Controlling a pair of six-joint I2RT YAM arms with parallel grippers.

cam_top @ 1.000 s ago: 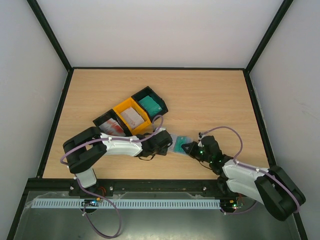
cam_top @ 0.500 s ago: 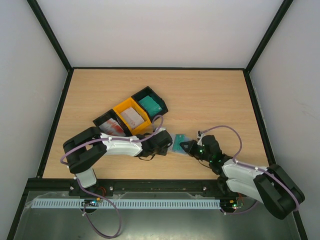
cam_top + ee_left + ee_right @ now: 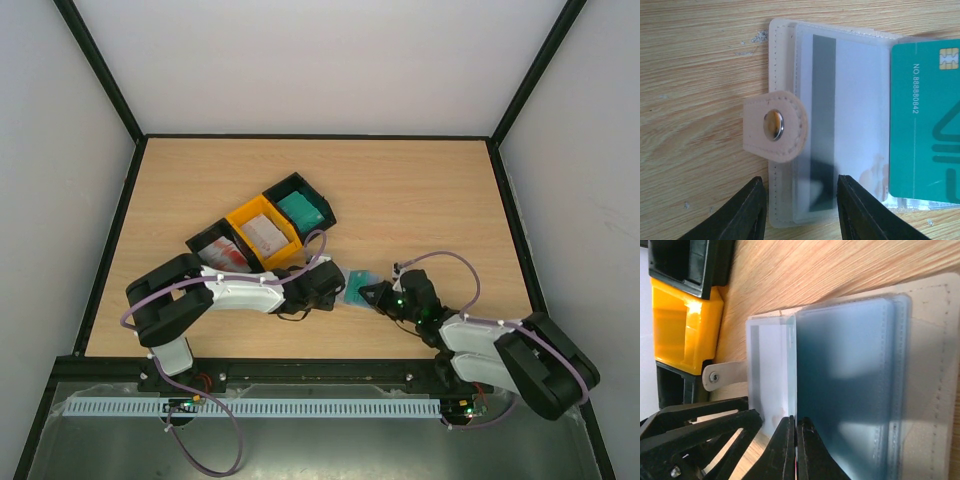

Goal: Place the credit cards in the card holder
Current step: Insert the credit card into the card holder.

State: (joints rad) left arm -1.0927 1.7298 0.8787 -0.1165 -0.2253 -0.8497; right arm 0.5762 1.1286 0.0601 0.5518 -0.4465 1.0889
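Loading in progress: right claw point(image 3: 794, 421) nipped on teal card point(image 3: 925, 120), apparently part-seated in card holder point(image 3: 782, 55); left claw point(image 3: 800, 184) parted at its edge; credit cards point(image 3: 265, 235) beyond it outstanding.

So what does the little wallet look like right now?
The card holder lies open, flat on the wooden table. Beige stitched cover, like leather, with a tab and metal snap. Inside, frosted plastic sleeves; one holds a white card with a dark stripe. The right hand pinches a teal card at its sleeves; the open left hand straddles one edge.
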